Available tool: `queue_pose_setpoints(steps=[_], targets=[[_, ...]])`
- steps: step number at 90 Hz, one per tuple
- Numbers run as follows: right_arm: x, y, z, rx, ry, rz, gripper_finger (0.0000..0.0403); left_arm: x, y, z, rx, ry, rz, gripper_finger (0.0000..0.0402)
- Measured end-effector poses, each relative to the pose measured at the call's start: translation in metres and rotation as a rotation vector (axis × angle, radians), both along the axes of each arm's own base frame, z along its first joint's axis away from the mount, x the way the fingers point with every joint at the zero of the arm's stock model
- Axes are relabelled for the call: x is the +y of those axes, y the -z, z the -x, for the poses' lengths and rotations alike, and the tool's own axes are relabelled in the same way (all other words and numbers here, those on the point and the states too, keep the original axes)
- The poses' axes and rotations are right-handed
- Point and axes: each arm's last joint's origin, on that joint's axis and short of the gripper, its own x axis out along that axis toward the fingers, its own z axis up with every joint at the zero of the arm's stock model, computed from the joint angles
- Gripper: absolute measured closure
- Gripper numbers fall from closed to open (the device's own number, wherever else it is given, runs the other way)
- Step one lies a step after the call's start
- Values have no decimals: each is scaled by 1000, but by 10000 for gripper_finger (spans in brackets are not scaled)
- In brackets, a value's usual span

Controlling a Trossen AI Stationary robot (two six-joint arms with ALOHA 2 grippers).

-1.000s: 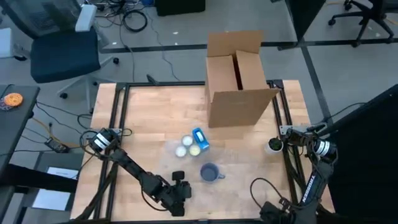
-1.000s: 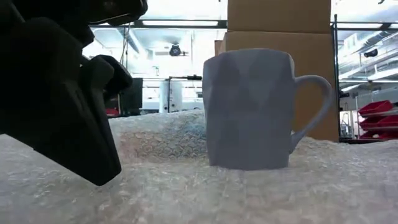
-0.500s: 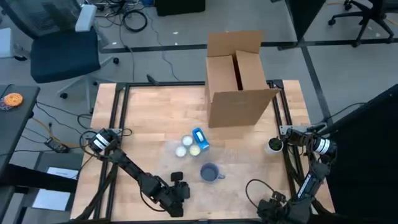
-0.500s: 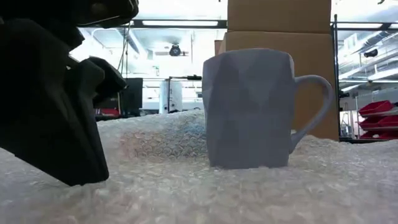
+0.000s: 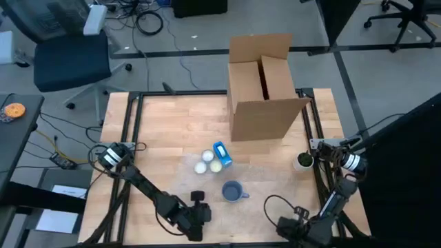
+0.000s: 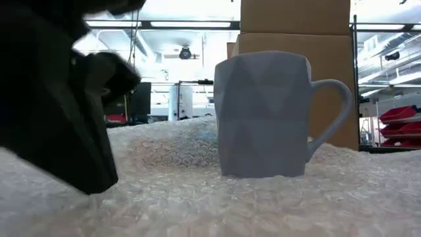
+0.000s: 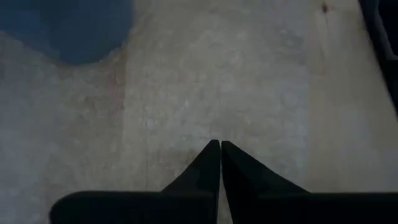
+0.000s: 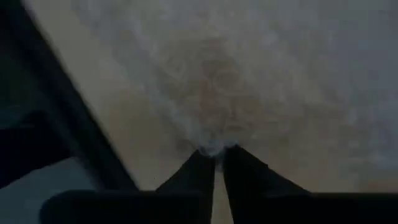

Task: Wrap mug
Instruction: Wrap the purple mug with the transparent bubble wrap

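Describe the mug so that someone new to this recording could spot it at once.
Start at the big open cardboard box at the table's far edge and come toward the near edge, past the two white round items and the small blue carton. The mug stands upright there on bubble wrap. It alone is grey-blue, faceted and handled.

The mug (image 6: pixel 263 115) is grey-blue with a faceted triangle pattern — it stands on white bubble wrap (image 6: pixel 263 204) (fine dimpled texture); the box (image 5: pixel 265 86) is brown.
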Motion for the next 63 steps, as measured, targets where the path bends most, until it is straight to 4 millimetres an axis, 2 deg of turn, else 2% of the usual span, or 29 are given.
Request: queue_pose_setpoints(steps=[18, 31, 47, 63], targets=[[3, -43, -17, -51, -65, 32, 402, -16, -29, -8, -56, 155, -56, 402], [1, -66, -29, -158, -100, 93, 402, -23, -47, -15, -131, 183, -82, 402], [-11, -81, -40, -250, -100, 224, 403, -31, -59, -35, -366, 174, 3, 399], [-25, -82, -52, -261, -54, 288, 403, -32, -53, -52, -498, 161, 20, 364]])
